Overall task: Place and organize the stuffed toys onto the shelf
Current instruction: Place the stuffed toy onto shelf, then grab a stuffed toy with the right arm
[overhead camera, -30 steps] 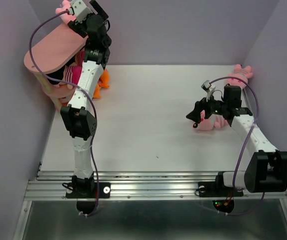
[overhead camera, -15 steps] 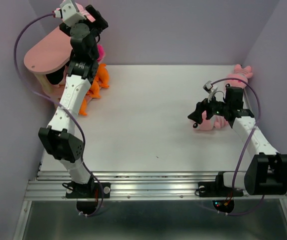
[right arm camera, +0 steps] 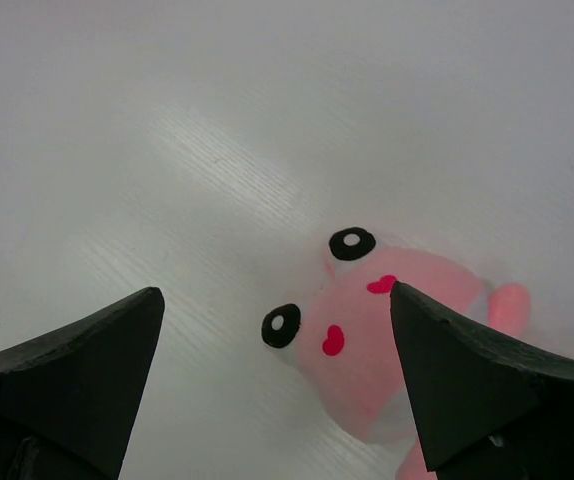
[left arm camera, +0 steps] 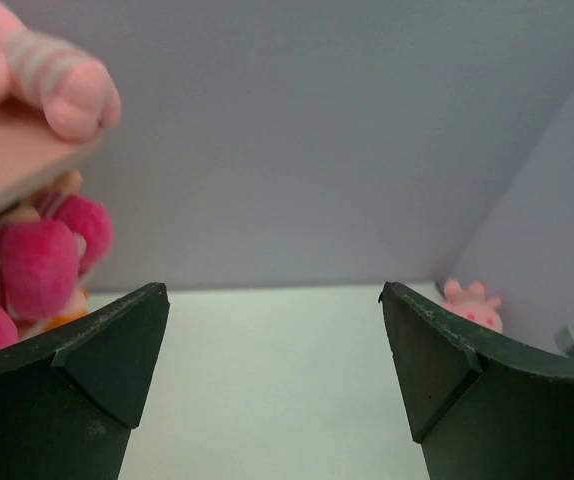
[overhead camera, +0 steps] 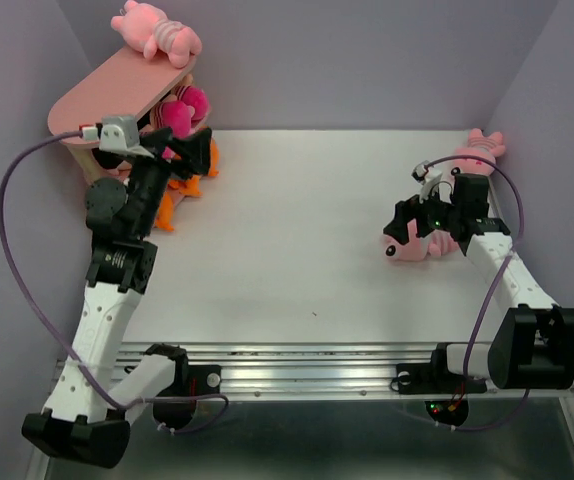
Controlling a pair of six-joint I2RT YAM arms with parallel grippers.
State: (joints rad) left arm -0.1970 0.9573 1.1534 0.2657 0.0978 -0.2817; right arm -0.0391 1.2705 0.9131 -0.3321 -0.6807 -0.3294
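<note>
The pink shelf [overhead camera: 117, 95] stands at the back left. A light pink striped toy [overhead camera: 157, 30] lies on its top board, also seen in the left wrist view [left arm camera: 37, 70]. Magenta striped dolls [overhead camera: 179, 110] sit on a lower tier, with orange toys [overhead camera: 182, 180] at the shelf's foot. My left gripper [overhead camera: 195, 152] is open and empty, just right of the shelf. My right gripper [overhead camera: 407, 222] is open above a pink toy [right arm camera: 387, 340] lying on the table [overhead camera: 297, 230]; its face sits between the fingers. Another pink toy [overhead camera: 479, 150] lies at the back right.
Lilac walls close the back and both sides. The shelf fills the back left corner. The right arm's cable [overhead camera: 497, 290] loops near the right wall. A metal rail [overhead camera: 297, 365] runs along the near edge.
My left arm has pulled back from above the shelf's top, leaving the pink striped toy lying there. My right gripper has shifted slightly right over the pink toy.
</note>
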